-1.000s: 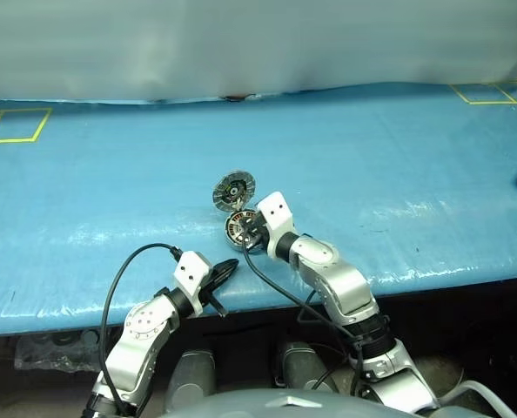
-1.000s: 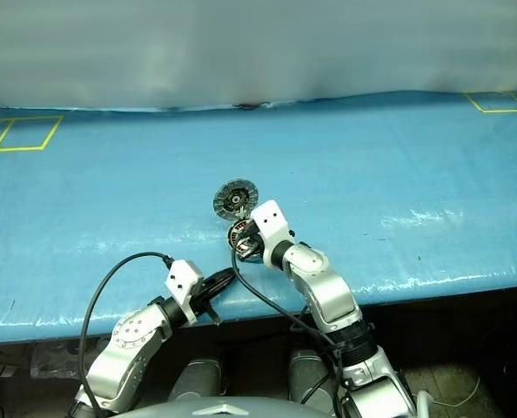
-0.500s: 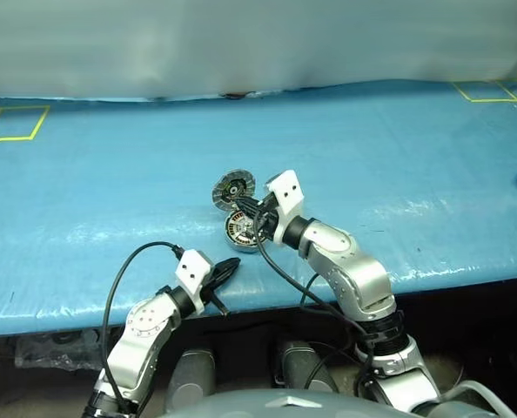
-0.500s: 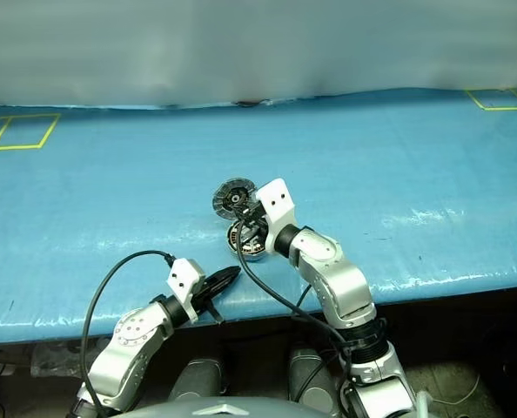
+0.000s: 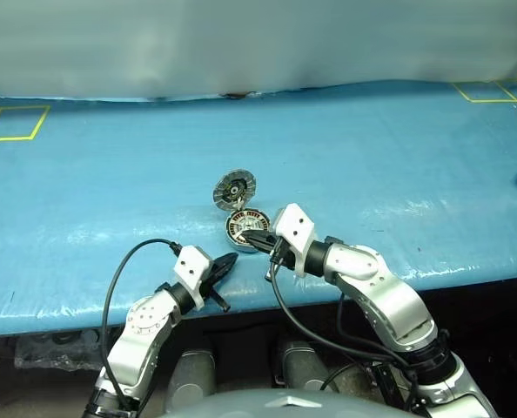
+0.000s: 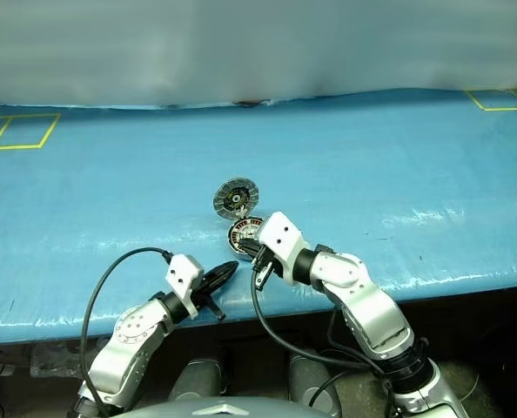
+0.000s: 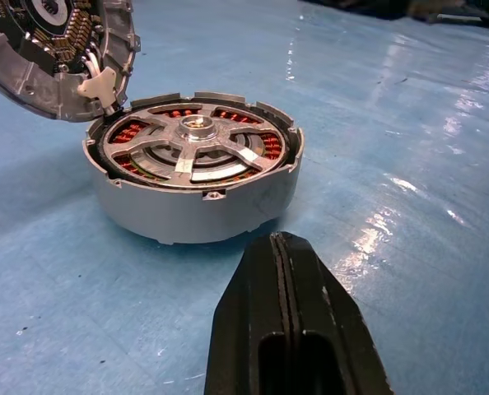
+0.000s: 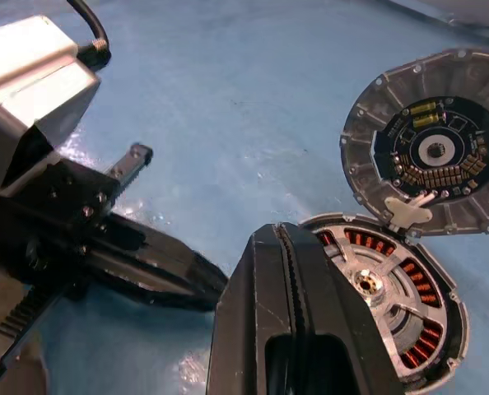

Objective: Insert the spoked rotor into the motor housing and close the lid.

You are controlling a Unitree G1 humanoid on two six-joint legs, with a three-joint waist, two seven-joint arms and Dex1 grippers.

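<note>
Bare blue table [image 5: 398, 157] surrounds the motor housing [image 5: 244, 228] except behind, where the upright lid [image 5: 234, 189] stands.

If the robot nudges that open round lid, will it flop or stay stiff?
The lid looks like rigid ribbed metal, so it probably won't bend. Joined to the motor housing at one edge, it would likely swing shut rather than slide.

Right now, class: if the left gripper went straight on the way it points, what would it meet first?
Probably the motor housing: the shut left gripper points at its side wall, with bare table between.
</note>
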